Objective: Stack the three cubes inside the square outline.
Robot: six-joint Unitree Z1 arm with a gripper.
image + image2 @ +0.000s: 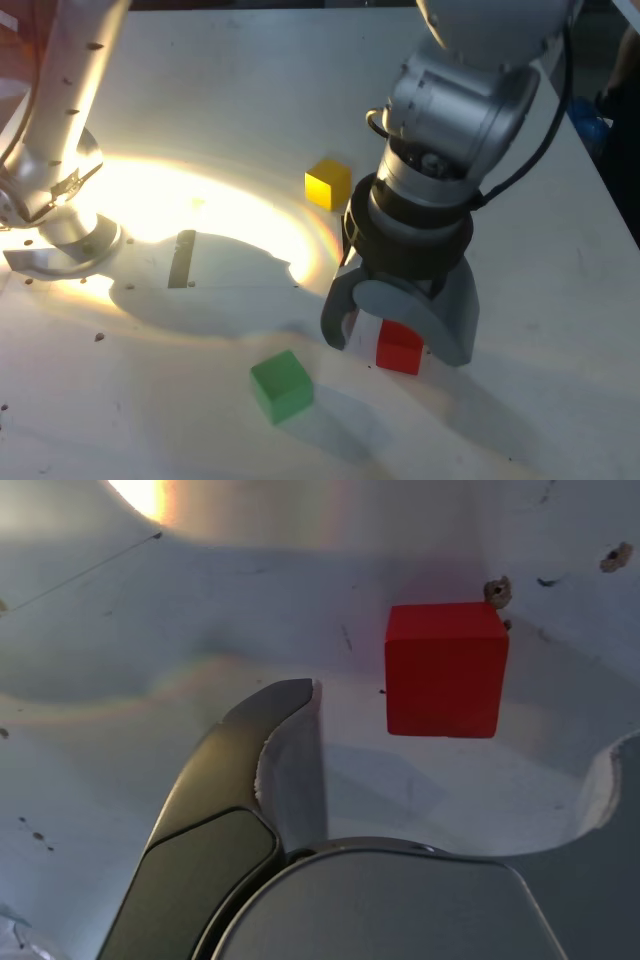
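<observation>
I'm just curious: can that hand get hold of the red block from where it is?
Probably yes. The hand hangs open right over the red block, and the wrist view shows bare table around the block, nothing between.

Arm housing: we see a rounded silver-grey metal shell (pixel 470 90), smooth and glossy.
Collar: below that shell sits a black ring (pixel 408 235) around the wrist.
Cable: a thin black cable (pixel 545 130) loops along the shell's side.
Tool: the tool (pixel 392 335) has two curved grey fingers (pixel 250 780); in the wrist view one tapers to a hooked tip, with a darker inset panel.
</observation>
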